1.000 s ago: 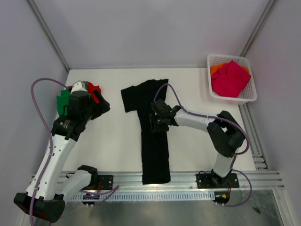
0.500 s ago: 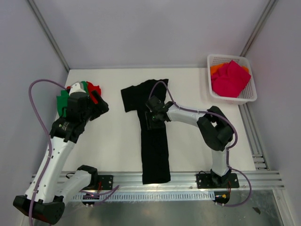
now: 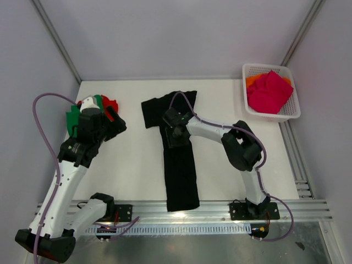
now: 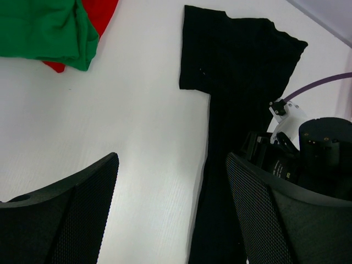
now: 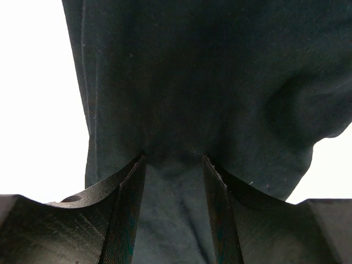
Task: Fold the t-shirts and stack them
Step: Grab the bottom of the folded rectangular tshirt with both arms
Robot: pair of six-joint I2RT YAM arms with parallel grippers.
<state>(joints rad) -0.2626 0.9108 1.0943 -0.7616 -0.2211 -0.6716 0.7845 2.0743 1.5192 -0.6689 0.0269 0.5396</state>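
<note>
A large black t-shirt [image 3: 181, 176] lies in the middle of the table as a long narrow strip, one sleeve spread out to the left at the far end. My right gripper [image 3: 175, 132] rests on its upper part. In the right wrist view its fingertips [image 5: 173, 159] press into the black cloth [image 5: 209, 71], jaws apart, with cloth lying flat between them. My left gripper [image 3: 113, 125] hovers open over bare table [image 4: 171, 159], between the black t-shirt [image 4: 236, 60] and a pile of a green t-shirt [image 3: 73, 116] and a red one [image 3: 110, 104].
A white lattice basket [image 3: 267, 66] at the far right corner holds a magenta-pink t-shirt [image 3: 269, 91] over an orange one [image 3: 252, 81]. The green [image 4: 44, 25] and red [image 4: 96, 11] pile sits by the left wall. The right arm's wrist [image 4: 313, 148] shows beside the shirt.
My right gripper has slid left and a little farther up along the black t-shirt, its arm stretching out. The left arm has barely moved.
</note>
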